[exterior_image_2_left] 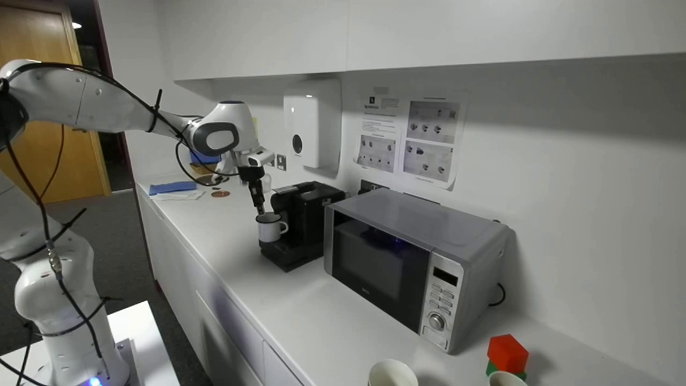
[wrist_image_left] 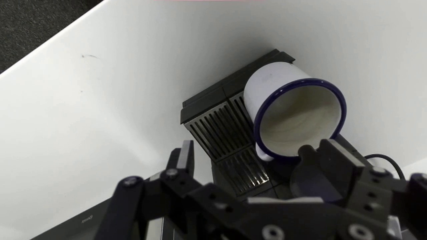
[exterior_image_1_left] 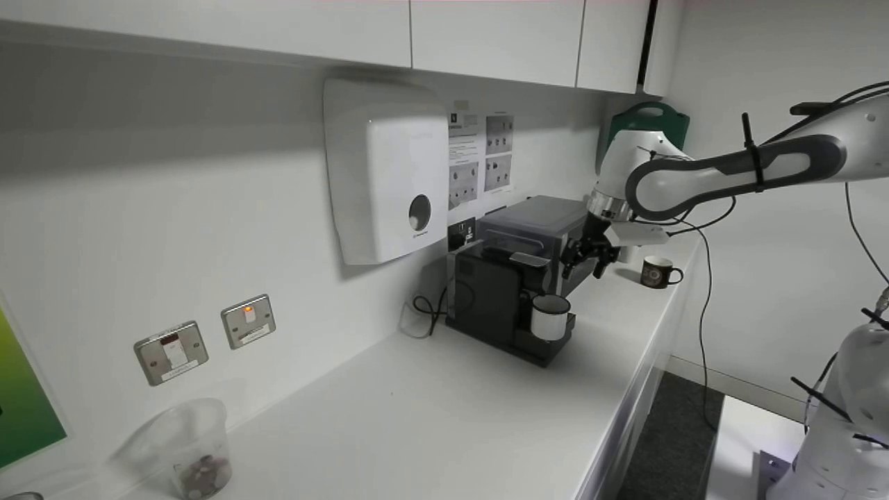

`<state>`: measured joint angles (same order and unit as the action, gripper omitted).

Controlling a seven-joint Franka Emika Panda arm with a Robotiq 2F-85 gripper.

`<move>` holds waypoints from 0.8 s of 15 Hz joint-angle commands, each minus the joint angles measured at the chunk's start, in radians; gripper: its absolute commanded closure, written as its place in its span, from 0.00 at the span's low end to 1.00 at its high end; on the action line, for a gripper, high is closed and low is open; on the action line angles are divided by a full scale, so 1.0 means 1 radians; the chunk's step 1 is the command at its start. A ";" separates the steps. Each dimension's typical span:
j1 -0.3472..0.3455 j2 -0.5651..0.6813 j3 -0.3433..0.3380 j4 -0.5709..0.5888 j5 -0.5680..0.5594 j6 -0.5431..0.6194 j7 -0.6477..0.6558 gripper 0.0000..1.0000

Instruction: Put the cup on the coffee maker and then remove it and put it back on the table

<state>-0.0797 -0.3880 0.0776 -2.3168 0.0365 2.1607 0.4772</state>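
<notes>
On the slotted grate (wrist_image_left: 218, 133) of the coffee maker (exterior_image_1_left: 486, 295) stands the cup (wrist_image_left: 295, 111), upright, clear of the table (exterior_image_1_left: 444, 410) and, in the wrist view, on the grate's right side. Handling: the body appears to be enamelled metal, so it should prove stiff and light, with a smooth wall liable to slip under a loose grip; breakage is unlikely, though the blue rim (wrist_image_left: 343, 108) could chip if struck. Contents, if any, cannot be confirmed, part of the inside being in shade. Recommended hold: across the wall at the rim, one finger inside and one outside, clear of the handle (wrist_image_left: 263, 155), which shows below the rim at near left in the wrist view. In an exterior view the tool (exterior_image_1_left: 583, 270) has its fingers (exterior_image_1_left: 569, 265) spread apart and holds nothing; the cup lies lower, to its left and on the near side. In the wrist view the finger at right overlaps the rim's near edge, but contact is not evident. Judged from this, the tool needs to shift away from the microwave (exterior_image_2_left: 412, 257) before lowering.
</notes>
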 commanded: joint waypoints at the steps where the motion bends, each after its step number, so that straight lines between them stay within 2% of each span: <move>1: -0.011 0.056 0.015 0.050 -0.024 -0.004 0.053 0.00; 12: 0.004 0.142 0.006 0.075 -0.016 -0.006 0.063 0.00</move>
<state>-0.0794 -0.2770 0.0825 -2.2765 0.0338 2.1614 0.5048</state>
